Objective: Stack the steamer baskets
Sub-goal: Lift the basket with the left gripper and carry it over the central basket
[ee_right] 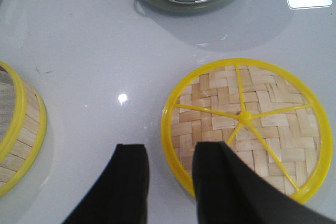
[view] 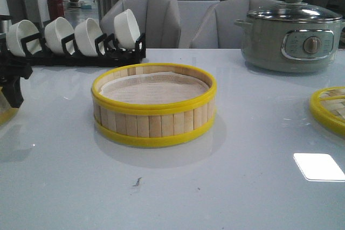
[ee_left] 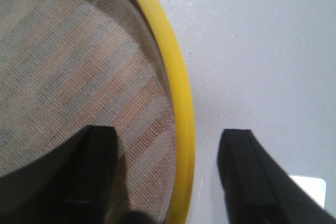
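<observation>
One steamer basket (view: 153, 106) with pale slats, yellow rims and a white liner stands mid-table. A second basket shows only as a yellow sliver (view: 4, 114) at the far left edge, under my left gripper (view: 11, 79). In the left wrist view that gripper (ee_left: 168, 132) is open and straddles this basket's yellow rim (ee_left: 178, 93). One finger is over the white liner (ee_left: 68, 72), the other over the table outside. My right gripper (ee_right: 170, 148) is open and empty, above the near edge of the flat woven lid (ee_right: 247, 124). The middle basket's wall also shows in the right wrist view (ee_right: 21, 129).
A grey-green electric pot (view: 291, 36) with a glass lid stands at the back right. A black rack of white bowls (view: 75, 39) stands at the back left. The woven lid (view: 330, 109) lies at the right edge. Grey chairs stand behind the table.
</observation>
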Robot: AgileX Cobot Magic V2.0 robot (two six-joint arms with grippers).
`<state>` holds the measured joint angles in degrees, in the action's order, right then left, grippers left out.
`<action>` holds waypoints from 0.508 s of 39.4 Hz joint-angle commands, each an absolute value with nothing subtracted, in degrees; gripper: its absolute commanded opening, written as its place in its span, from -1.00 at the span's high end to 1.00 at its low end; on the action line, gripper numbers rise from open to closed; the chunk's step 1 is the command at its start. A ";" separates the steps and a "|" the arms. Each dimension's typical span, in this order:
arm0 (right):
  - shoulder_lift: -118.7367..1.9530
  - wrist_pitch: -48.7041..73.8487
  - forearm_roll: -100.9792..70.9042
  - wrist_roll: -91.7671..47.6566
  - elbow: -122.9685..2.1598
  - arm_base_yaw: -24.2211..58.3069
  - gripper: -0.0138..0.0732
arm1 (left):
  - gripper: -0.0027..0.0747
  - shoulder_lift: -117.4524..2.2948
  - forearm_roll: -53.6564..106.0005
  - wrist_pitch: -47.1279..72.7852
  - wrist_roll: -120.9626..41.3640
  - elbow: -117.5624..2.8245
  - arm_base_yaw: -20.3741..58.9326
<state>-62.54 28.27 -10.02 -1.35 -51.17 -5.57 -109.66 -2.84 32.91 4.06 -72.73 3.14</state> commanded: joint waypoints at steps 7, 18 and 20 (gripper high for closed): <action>-61.65 24.51 -10.38 -1.76 -53.34 -5.79 0.02 | 0.69 -106.25 0.00 34.59 4.45 -78.68 3.77; -61.65 24.51 -10.38 -1.76 -53.34 -5.79 0.02 | 0.70 -106.12 0.00 40.32 4.45 -90.05 11.09; -61.65 24.51 -10.38 -1.76 -53.34 -5.79 0.02 | 0.70 -106.12 0.00 40.75 4.45 -92.13 13.35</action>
<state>-62.54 28.27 -10.05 -1.35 -51.17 -5.57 -109.66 0.00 42.62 4.63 -86.86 9.68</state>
